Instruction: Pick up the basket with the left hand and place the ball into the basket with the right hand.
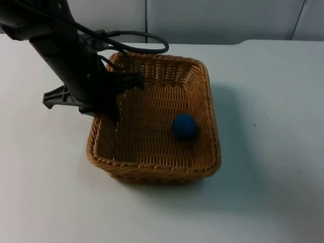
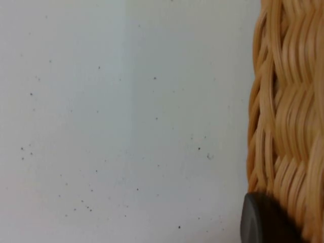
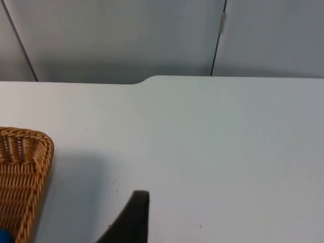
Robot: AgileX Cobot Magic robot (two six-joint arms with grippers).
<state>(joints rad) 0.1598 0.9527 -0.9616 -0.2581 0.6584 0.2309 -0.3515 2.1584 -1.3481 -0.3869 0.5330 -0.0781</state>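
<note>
Table (image 1: 273, 152): white top, flat, lightly flecked with small dark specks; far edge steps back in a rounded notch toward one side.

Wall (image 1: 212, 20): grey partition panels standing along the table's far edge, split by thin dark vertical seams. One seam (image 3: 218, 38) carries a small pale fitting near its upper end.

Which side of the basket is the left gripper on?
The left gripper is at the basket's left wall, the side away from the blue ball, which lies inside near the right wall.
</note>
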